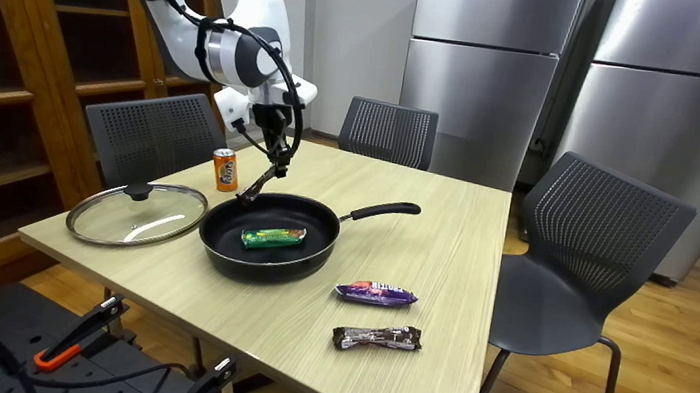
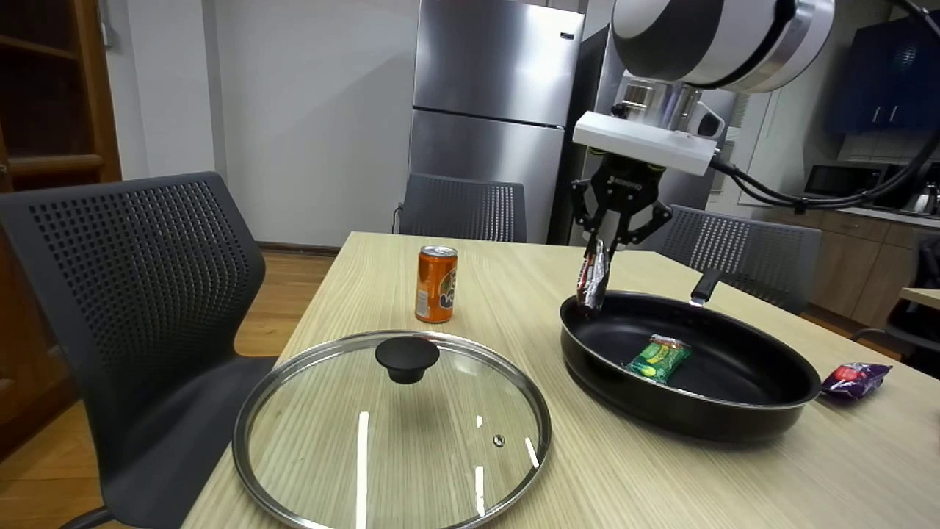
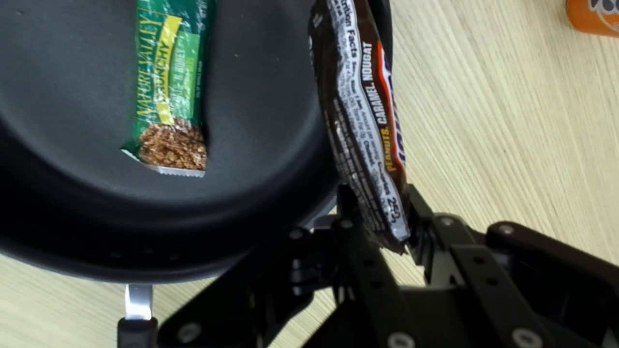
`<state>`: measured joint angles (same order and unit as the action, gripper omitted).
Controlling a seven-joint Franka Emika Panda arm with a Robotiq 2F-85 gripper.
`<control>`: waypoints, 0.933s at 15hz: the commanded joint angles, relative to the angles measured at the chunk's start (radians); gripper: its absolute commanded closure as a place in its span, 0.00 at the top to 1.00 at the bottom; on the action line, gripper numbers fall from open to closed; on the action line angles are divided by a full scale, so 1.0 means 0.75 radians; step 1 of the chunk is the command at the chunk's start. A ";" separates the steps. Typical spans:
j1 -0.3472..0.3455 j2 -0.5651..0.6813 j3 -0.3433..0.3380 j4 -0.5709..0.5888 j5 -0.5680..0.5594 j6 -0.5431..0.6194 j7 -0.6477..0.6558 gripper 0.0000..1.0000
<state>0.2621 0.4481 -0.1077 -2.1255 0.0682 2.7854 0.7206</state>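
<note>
One brown candy bar (image 3: 358, 106) is in my gripper (image 3: 378, 208), pinched by the upper end, the jaws drawn in narrow on it. Its free end slants down below the gripper to the rim of the black frying pan (image 2: 683, 417); whether it touches there, I can't quite make out. Inside the pan, lower than the gripper, I see a green granola bar (image 3: 169, 92). Near the gripper, outside the pan, stands an orange can (image 2: 436, 285); the glass lid (image 1: 157, 211) lies on that side too. Across the pan from the gripper are a purple packet (image 1: 376, 294) and a dark-wrapped bar (image 1: 377, 338).
</note>
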 commanded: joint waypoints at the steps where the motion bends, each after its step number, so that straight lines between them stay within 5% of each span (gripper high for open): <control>1: -0.013 -0.069 0.001 -0.103 0.005 0.018 0.011 0.06; 14: -0.171 0.121 0.075 0.014 0.188 -0.037 -0.058 0.06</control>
<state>0.1653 0.5029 -0.0838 -2.1607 0.1720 2.7860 0.7068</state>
